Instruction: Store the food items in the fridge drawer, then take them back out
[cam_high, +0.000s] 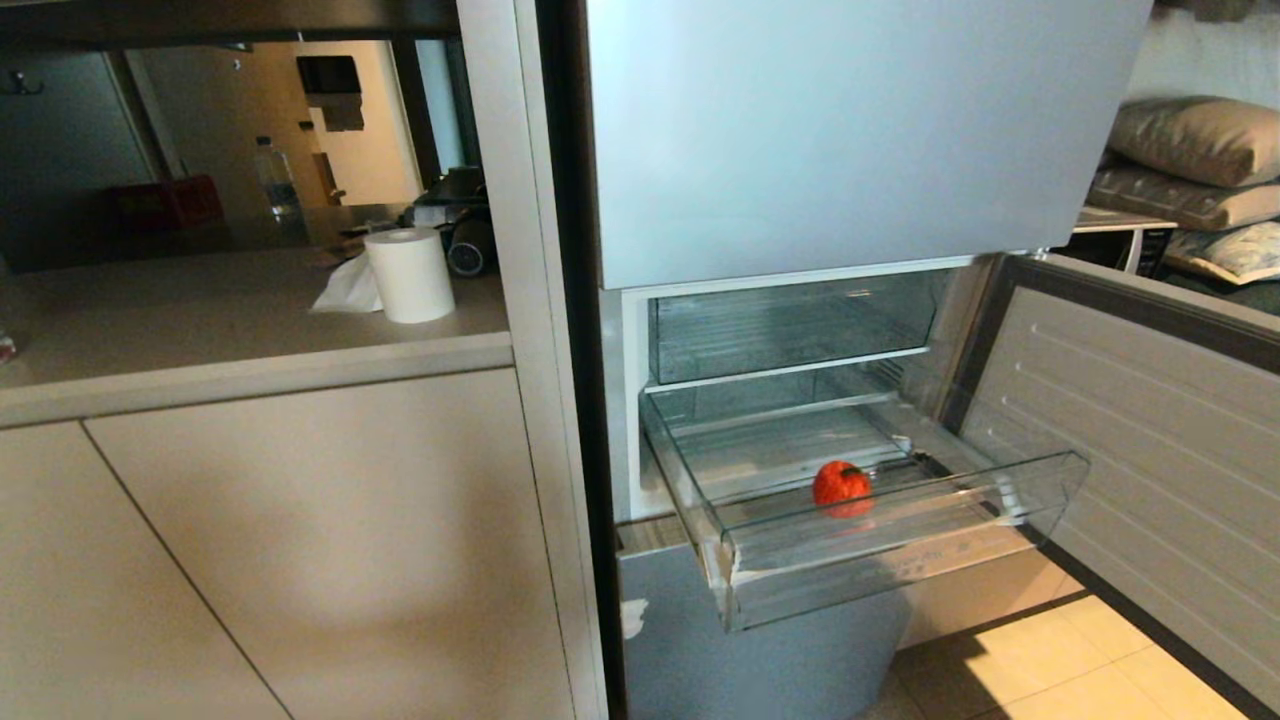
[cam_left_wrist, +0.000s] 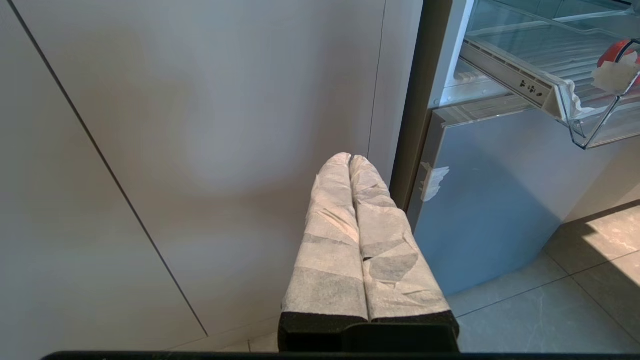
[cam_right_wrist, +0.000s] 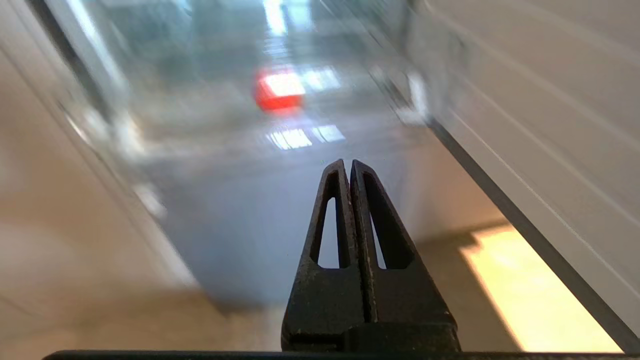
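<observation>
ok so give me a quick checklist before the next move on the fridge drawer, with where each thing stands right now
1. Fridge drawer pulled out and open at the top: ok.
2. Red food item inside the drawer, on its ribbed floor near the front wall: ok.
3. Second food item located: not ok, only one shows in any view.
4. Right claw empty, fingers together, outside the drawer and pointed toward it: ok. It must open before a grasp.
5. Left claw shut and empty, low beside the cabinet front, apart from the drawer: ok.
6. Fridge door swung wide to the right, clear of the drawer: ok.
</observation>
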